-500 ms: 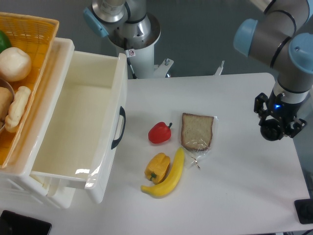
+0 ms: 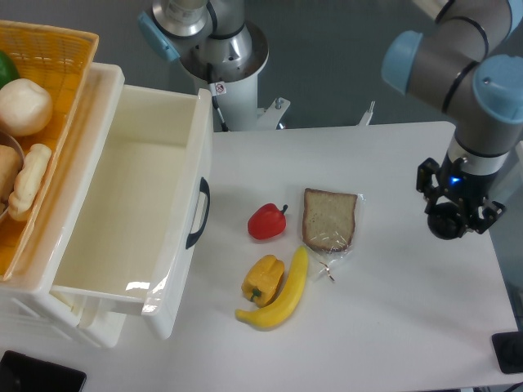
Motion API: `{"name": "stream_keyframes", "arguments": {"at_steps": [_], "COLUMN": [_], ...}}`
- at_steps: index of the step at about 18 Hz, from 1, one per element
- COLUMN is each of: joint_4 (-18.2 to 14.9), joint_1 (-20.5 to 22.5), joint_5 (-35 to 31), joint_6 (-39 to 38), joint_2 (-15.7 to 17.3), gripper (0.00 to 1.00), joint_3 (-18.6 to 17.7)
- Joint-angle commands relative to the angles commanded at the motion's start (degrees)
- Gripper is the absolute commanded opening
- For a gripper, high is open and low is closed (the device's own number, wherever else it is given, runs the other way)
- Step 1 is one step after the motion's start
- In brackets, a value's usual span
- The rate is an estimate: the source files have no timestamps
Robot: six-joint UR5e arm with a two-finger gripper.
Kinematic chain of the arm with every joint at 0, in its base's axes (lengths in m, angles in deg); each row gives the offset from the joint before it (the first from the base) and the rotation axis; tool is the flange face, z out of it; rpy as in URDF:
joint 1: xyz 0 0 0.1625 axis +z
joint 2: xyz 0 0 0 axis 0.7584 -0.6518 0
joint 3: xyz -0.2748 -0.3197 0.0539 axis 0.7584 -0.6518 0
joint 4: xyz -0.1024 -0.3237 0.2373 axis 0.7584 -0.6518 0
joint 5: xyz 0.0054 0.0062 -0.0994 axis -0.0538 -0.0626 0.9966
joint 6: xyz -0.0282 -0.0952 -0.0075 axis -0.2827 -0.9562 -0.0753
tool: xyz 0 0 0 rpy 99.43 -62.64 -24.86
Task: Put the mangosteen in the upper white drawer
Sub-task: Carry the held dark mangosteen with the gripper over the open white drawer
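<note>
One arm reaches in from the upper right, and its gripper [image 2: 452,219] hangs over the right side of the white table [image 2: 409,327], well to the right of the bread slice [image 2: 330,219]. A round, near-black object sits at the gripper's tip, which looks like the mangosteen [image 2: 446,222]; the fingers appear clamped on it, though the dark parts blur together. A small blue light glows on the wrist above.

The upper white drawer [image 2: 122,204] stands pulled open far to the left of the bread slice, its dark curved handle [image 2: 198,212] facing the food. Above and left of the drawer sits a yellow wicker basket [image 2: 49,49] holding pale round items.

Just left of the bread slice, which lies in clear wrap, is a red pepper [image 2: 266,221]. Below the bread lie a banana [image 2: 278,296] and a yellow pepper [image 2: 262,278], touching each other.

A small red-and-white sticker on the robot base [image 2: 221,57] is too small to read.
</note>
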Motion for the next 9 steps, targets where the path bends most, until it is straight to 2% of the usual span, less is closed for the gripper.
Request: {"name": "stream_keyframes", "arguments": {"at_steps": [3, 6, 9], "joint_4": [0.26, 0.18, 0.35], "joint_1": [-1.23, -3.16, -5.71], "joint_5": [6.68, 10.38, 12.93], "joint_6": [-5.79, -10.72, -15.29], "joint_2": [3.95, 7.48, 10.90], "gripper": [0.13, 0.13, 0.13], "joint_3": [-2.20, -2.99, -5.27]}}
